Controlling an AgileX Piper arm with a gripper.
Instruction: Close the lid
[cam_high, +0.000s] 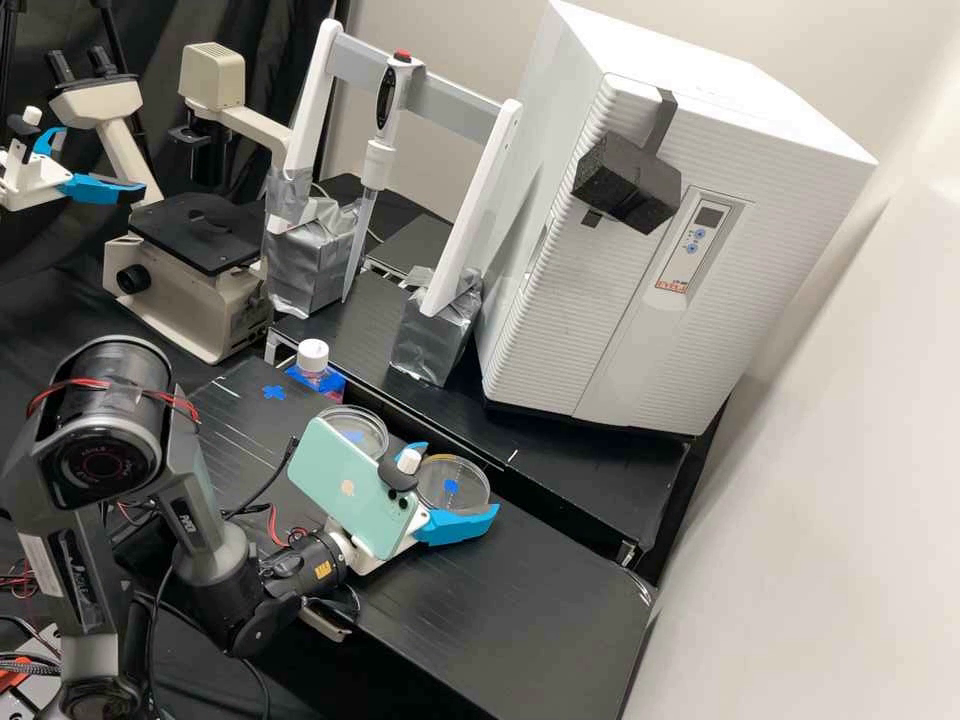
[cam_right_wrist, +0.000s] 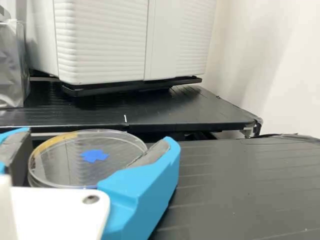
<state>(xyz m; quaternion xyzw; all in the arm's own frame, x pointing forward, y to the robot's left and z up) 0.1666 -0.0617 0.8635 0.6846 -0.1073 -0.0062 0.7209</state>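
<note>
One clear round dish (cam_high: 472, 493) sits level at the black bench (cam_high: 520, 590), between the gripper's (cam_high: 461, 478) jaws. Jaws stand apart at its sides; whether they clamp it, can't tell. Lid seated or not: can't tell either. Second clear dish (cam_high: 372, 425) lies near, partly behind the pale green phone (cam_high: 350, 490). White-capped bottle (cam_high: 312, 356) stands beyond.

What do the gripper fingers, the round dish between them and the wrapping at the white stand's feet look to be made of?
Gripper fingers: likely matt plastic, an even blue without metallic shine. Dish: clear, glossy plastic or glass, see-through with bright rims. Wrapping: silvery foil or tape, creased and shiny.
</note>
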